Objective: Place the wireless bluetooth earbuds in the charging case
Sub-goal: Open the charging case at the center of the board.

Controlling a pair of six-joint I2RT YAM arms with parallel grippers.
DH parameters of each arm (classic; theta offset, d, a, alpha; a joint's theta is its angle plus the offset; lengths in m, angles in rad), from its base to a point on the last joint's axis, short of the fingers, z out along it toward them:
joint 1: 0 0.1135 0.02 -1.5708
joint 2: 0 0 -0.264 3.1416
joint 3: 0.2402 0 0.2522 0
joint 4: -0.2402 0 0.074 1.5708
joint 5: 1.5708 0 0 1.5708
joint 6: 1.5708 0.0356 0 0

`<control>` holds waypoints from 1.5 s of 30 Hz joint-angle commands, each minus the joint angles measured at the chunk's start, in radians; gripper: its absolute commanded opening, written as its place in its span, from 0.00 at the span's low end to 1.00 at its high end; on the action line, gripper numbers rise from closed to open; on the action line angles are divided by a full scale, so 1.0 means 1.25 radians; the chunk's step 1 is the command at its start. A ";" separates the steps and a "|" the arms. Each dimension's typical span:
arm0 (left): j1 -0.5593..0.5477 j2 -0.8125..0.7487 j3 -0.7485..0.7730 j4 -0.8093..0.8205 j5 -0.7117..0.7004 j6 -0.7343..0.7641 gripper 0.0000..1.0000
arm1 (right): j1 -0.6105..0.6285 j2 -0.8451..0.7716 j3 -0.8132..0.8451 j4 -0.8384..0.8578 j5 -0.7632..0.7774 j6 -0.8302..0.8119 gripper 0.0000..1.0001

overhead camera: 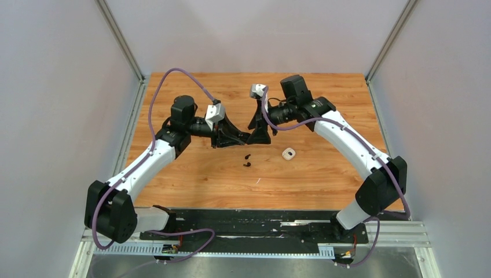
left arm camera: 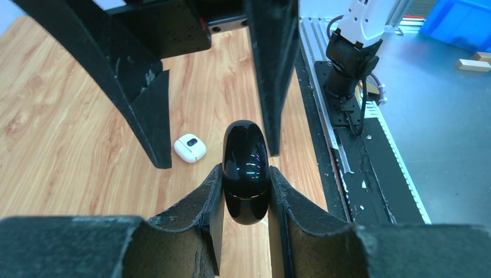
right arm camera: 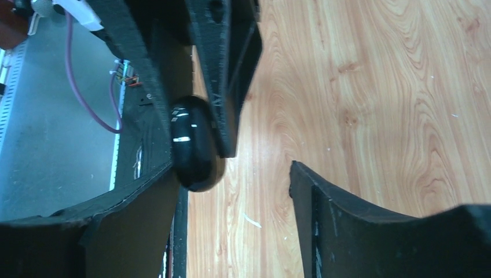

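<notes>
Top external shows the left hand (overhead camera: 238,139) and right hand (overhead camera: 259,135) nose to nose over the middle of the counter (overhead camera: 191,179). Two black earbuds (overhead camera: 248,157) lie loose just on the near side, and a small white pod (overhead camera: 288,153) sits off to the right. Left wrist: the left hand is clamped on a glossy black charging case (left arm camera: 246,171), and the lid looks closed. Right wrist: the right hand gapes wide, holding nothing, with one finger right beside the case. That slick shell could twist or pop out if the finger shoves off-centre, imo.
</notes>
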 commanded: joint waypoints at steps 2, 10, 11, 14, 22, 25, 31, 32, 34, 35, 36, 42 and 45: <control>-0.004 0.002 0.033 0.005 0.020 0.002 0.00 | -0.005 0.027 0.052 0.030 0.041 -0.023 0.66; -0.008 0.009 0.054 -0.089 0.027 0.089 0.00 | -0.056 0.045 0.087 0.076 0.072 0.027 0.55; -0.009 0.010 0.054 -0.088 0.026 0.090 0.00 | -0.059 0.046 0.089 0.076 0.072 0.027 0.55; -0.010 0.012 0.054 -0.084 0.025 0.088 0.00 | -0.059 0.042 0.084 0.078 0.062 0.030 0.54; -0.010 0.016 0.051 -0.079 0.016 0.082 0.00 | -0.059 0.032 0.079 0.093 0.061 0.049 0.50; -0.010 0.020 0.050 -0.080 0.015 0.080 0.00 | -0.059 0.031 0.080 0.098 0.062 0.056 0.47; -0.010 0.026 0.050 -0.077 0.012 0.069 0.00 | -0.059 0.022 0.078 0.111 0.063 0.060 0.39; -0.010 0.027 0.050 -0.077 0.010 0.067 0.00 | -0.060 0.020 0.078 0.113 0.064 0.061 0.37; -0.010 0.030 0.049 -0.076 0.009 0.063 0.00 | -0.059 0.016 0.076 0.117 0.067 0.063 0.35; -0.010 0.031 0.049 -0.074 0.009 0.060 0.00 | -0.059 0.015 0.076 0.117 0.068 0.063 0.34; -0.010 0.031 0.048 -0.070 0.010 0.056 0.00 | -0.059 0.013 0.075 0.118 0.067 0.063 0.34; -0.010 0.031 0.030 0.021 -0.009 -0.031 0.00 | -0.059 0.005 0.057 0.118 0.050 0.066 0.32; -0.010 0.030 0.007 0.113 -0.031 -0.096 0.00 | -0.058 0.000 0.048 0.118 0.038 0.069 0.32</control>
